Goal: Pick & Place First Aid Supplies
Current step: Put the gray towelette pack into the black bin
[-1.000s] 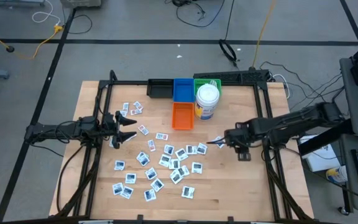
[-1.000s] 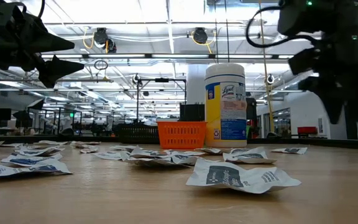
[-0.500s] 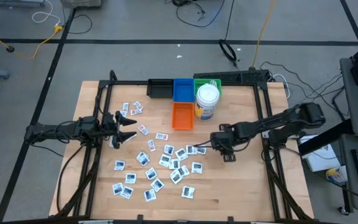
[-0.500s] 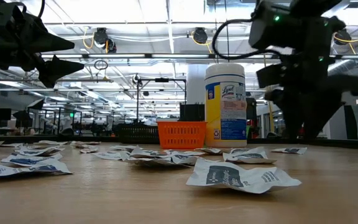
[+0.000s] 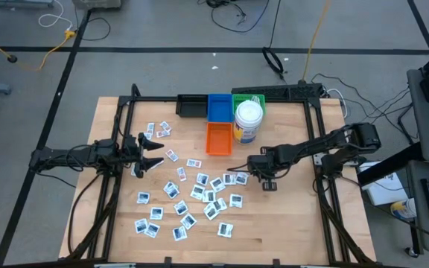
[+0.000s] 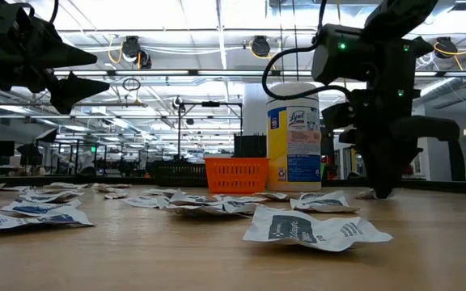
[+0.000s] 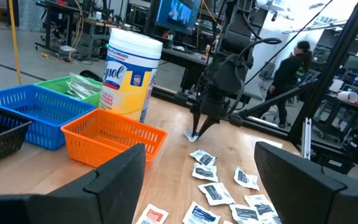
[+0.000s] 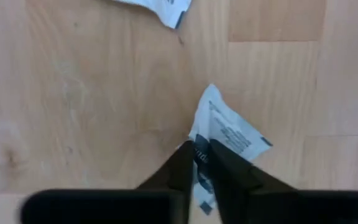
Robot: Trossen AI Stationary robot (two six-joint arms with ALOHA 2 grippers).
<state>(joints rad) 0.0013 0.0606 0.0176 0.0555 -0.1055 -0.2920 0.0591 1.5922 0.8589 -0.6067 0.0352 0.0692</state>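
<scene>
Down at the wooden table [image 5: 289, 216] now: right gripper [image 5: 238, 171] low, just in front of the white-and-yellow wipes canister [image 5: 248, 121], dark fingers [image 8: 182, 163] pinched together on a flat square white packet with dark print [image 8: 219, 140], packet edge clamped between the tips against the planks. Print on that packet too blurred to read. Canister label legible in part from the left wrist view: "Lysol" in blue script on yellow [image 7: 124, 71]; smaller text above it not readable. Orange plastic mesh basket [image 5: 218, 138] touching or just beside the canister, blue mesh basket [image 5: 218, 106] and green mesh basket [image 5: 249, 99] behind it, black tray [image 5: 191, 106] beside the blue one. Green basket holding pale wrapped strips [image 7: 82, 85]. Scattered white first aid packets [image 5: 192, 195] spread in front of the orange basket and toward the left side. Left gripper [image 5: 153, 152] hovering well away from the canister, left of the orange basket, fingers spread wide, nothing between them. A person in dark clothing [image 7: 289, 71] standing beyond the table.
</scene>
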